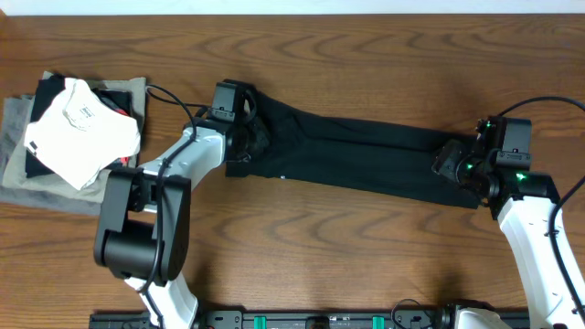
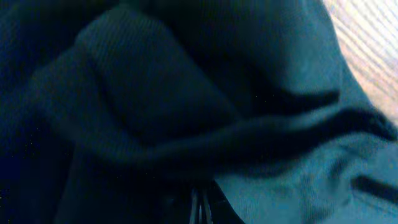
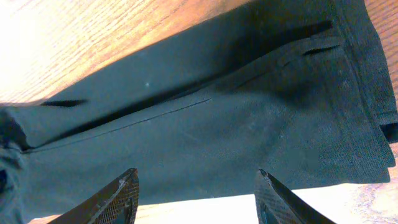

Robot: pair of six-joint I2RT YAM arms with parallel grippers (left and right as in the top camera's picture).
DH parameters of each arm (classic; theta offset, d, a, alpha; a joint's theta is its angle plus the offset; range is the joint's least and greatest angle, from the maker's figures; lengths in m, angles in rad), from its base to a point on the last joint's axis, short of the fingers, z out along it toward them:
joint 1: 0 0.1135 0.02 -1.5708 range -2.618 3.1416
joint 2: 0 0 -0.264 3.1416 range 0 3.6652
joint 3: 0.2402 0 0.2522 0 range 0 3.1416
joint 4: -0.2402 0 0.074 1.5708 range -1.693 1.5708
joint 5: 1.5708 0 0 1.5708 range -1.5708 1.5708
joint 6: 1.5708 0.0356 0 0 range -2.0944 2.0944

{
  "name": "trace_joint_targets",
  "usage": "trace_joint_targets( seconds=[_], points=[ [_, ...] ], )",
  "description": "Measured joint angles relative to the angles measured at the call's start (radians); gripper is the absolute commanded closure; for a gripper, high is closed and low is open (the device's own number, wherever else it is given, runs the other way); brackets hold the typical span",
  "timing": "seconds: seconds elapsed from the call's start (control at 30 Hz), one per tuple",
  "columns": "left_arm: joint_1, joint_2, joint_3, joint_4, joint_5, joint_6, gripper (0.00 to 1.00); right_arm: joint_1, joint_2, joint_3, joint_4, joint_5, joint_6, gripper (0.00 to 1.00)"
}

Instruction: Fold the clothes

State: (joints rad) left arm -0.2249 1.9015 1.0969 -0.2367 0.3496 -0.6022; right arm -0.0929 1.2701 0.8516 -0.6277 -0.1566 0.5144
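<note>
Running left to right, the black trousers (image 1: 347, 155) lie under the right gripper (image 3: 196, 177), jaws spread; the left gripper (image 1: 247, 137) is pressed together.

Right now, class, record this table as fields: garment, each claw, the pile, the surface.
garment: long, dark, laid out lengthwise, folded along its length
left claw: at the garment's left end; cloth fills its camera, jaws closed
right claw: open, over the garment's right end
pile: clothes, white piece on top, far left
surface: wooden table
</note>
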Motion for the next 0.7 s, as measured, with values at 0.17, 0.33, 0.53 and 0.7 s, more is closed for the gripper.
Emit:
trace_joint_targets(
  seconds=[0.17, 0.33, 0.53, 0.7],
  points=[
    [0.0, 0.029, 0.0, 0.088, 0.003, 0.0, 0.94, 0.0, 0.0, 0.0, 0.0, 0.0, 0.0, 0.43],
    [-0.001, 0.043, 0.0, 0.137, -0.024, 0.005, 0.94, 0.0, 0.0, 0.0, 0.0, 0.0, 0.0, 0.43],
    [-0.001, 0.044, 0.0, 0.215, -0.05, 0.075, 0.94, 0.0, 0.0, 0.0, -0.002, 0.009, 0.0, 0.42],
    [-0.001, 0.044, 0.0, 0.256, -0.104, 0.141, 0.94, 0.0, 0.0, 0.0, -0.004, 0.015, 0.0, 0.42]
  ],
)
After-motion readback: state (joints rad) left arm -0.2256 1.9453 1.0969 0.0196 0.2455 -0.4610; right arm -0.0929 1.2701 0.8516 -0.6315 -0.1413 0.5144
